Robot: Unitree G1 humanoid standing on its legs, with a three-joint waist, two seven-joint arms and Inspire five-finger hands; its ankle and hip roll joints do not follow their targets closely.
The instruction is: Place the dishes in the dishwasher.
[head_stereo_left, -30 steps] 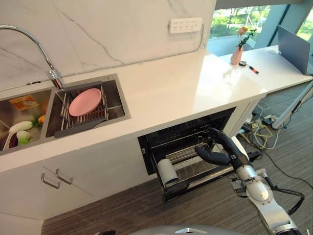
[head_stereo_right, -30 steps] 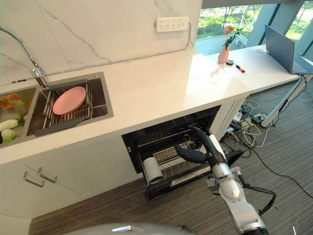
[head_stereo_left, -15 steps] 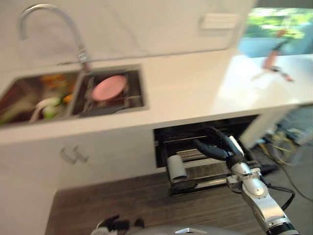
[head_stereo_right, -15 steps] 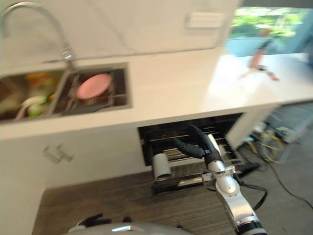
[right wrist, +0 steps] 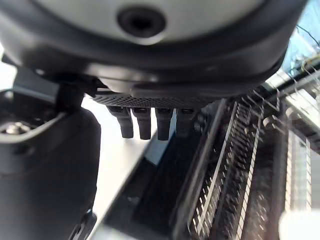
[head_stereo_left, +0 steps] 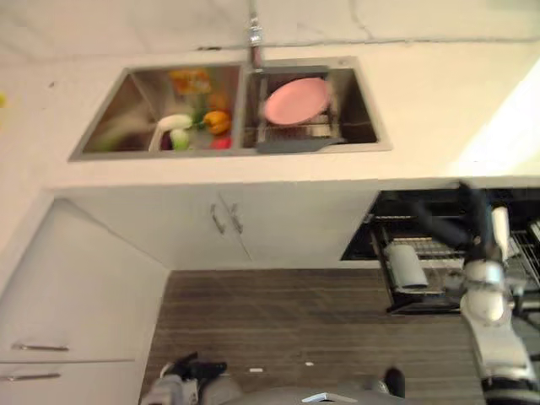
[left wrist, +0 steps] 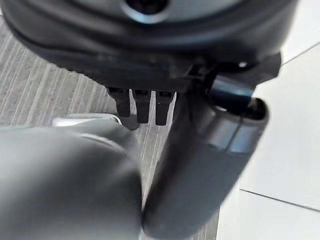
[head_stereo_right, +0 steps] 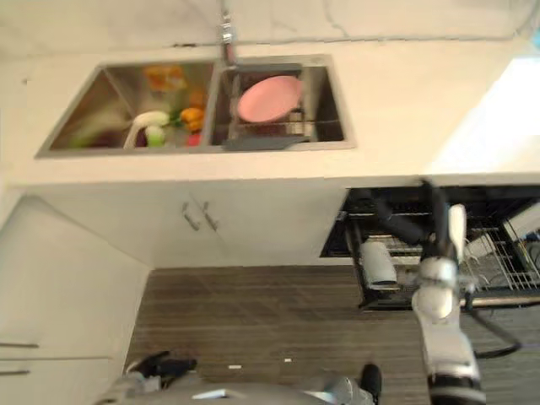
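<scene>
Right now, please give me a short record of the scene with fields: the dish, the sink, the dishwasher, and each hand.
dish: pink plate on a rack in the right basin of the sink
left basin: holds vegetables
dishwasher: open, its rack pulled out, with a white cup lying at its left end
right hand: above the pulled-out rack, fingers straight, holding nothing
left hand: low by the floor, holding nothing
cabinet doors: closed under the sink

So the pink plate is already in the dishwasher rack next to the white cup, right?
No. The pink plate sits on the drying rack in the sink, as the left eye view shows. The white cup does lie in the dishwasher rack.
</scene>
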